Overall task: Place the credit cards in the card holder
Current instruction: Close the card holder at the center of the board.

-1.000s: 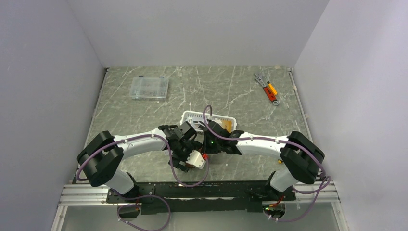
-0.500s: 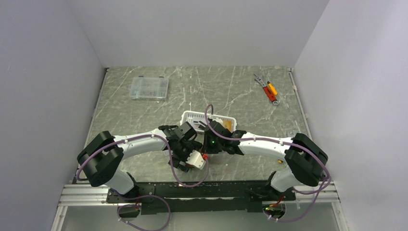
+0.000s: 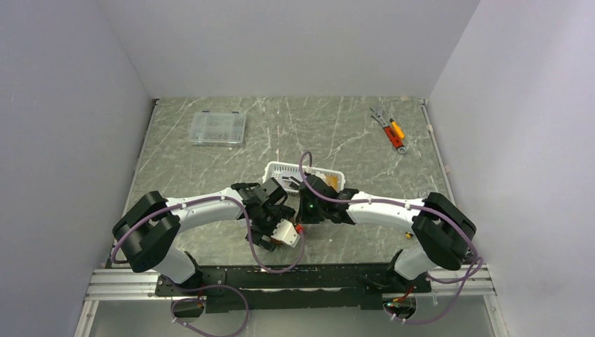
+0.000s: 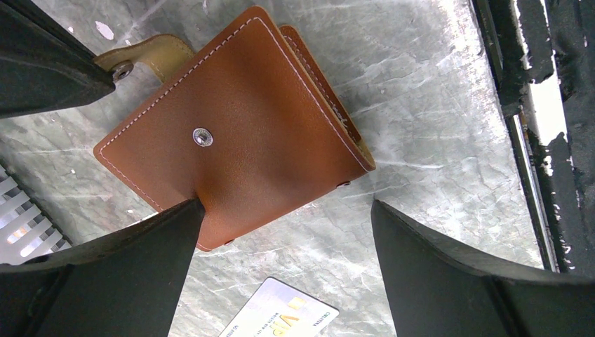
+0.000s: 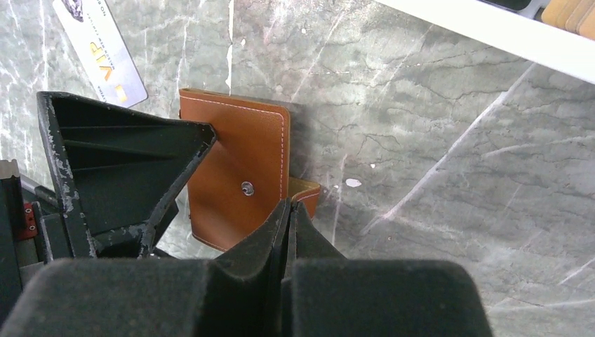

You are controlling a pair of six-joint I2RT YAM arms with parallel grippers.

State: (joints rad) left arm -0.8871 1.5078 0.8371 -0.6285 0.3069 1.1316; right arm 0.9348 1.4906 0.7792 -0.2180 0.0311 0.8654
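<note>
- Evidently the right gripper (image 5: 288, 210) has just closed: its jaws, partly apart a second ago, now meet with no gap showing. Its tips sit at the loose tab (image 4: 151, 53) of the card holder (image 4: 238, 119). Whether the thin tab is pinched between them cannot be told.
- The card holder lies folded shut on the table (image 3: 337, 133) between the two arms, towards the near edge, with its stud face up and the tab unsnapped.
- The left gripper (image 4: 284, 210) stands spread wide and holds nothing. One finger touches the holder's edge; the other stands clear on the opposite side.
- Judgement: the closure looks like an attempt to take the tab and lift the flap, with the left arm bracing. No card is in yet, and the holder must be opened first.
- One credit card (image 4: 281, 312), white with gold lettering, lies flat on the table just beside the holder. Orange items (image 5: 572, 14) in the white basket (image 3: 281, 170) may be further cards; this is not confirmed.
- Obstructions: both grippers crowd the holder, leaving little room to swing the flap. The clear compartment box (image 3: 218, 128) and hand tools (image 3: 391, 130) lie well apart at the rear and are no hindrance.
</note>
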